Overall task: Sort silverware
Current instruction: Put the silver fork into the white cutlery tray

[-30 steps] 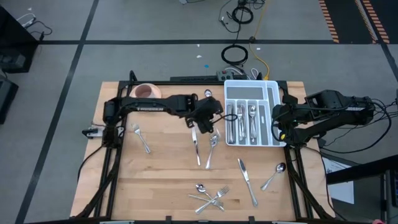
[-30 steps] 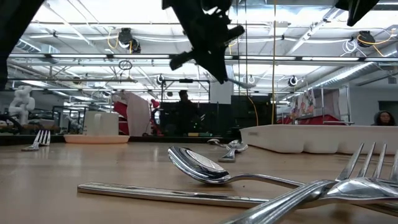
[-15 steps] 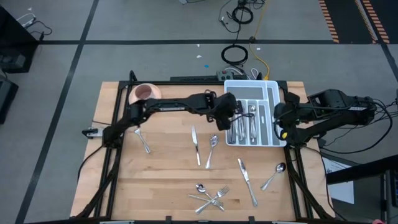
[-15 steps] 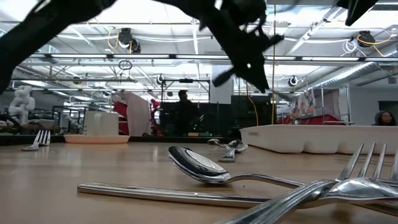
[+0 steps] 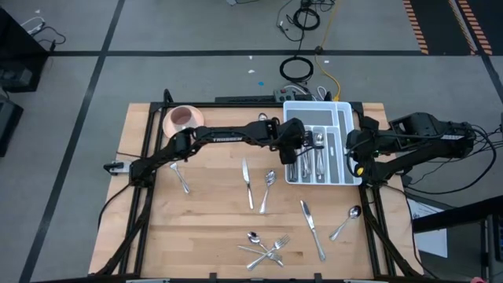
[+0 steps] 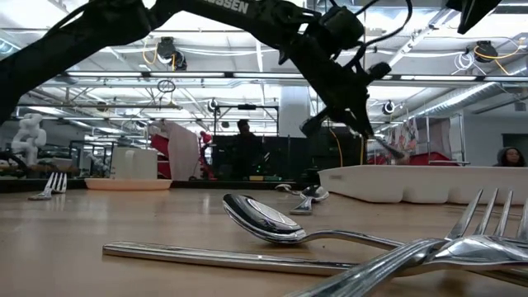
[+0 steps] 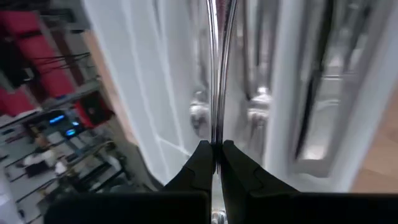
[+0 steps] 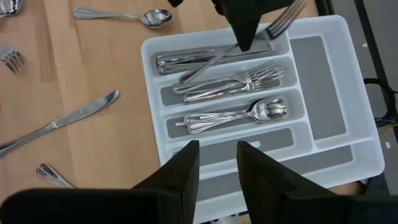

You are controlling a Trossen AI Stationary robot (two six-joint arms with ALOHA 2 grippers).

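Left hand (image 7: 213, 160) clamps a fork (image 8: 283, 18) — poised over the tray (image 8: 348, 93).

Left gripper (image 5: 302, 146) clamped, arm outstretched — right gripper (image 8: 216, 163) parted, waiting.

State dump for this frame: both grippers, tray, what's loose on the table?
left gripper: shut on a fork, above the tray
right gripper: open, empty, at the table's right side by the tray
tray slots: forks and spoons in neighbouring slots
loose on table: knives, spoons, forks; small heap near the front edge
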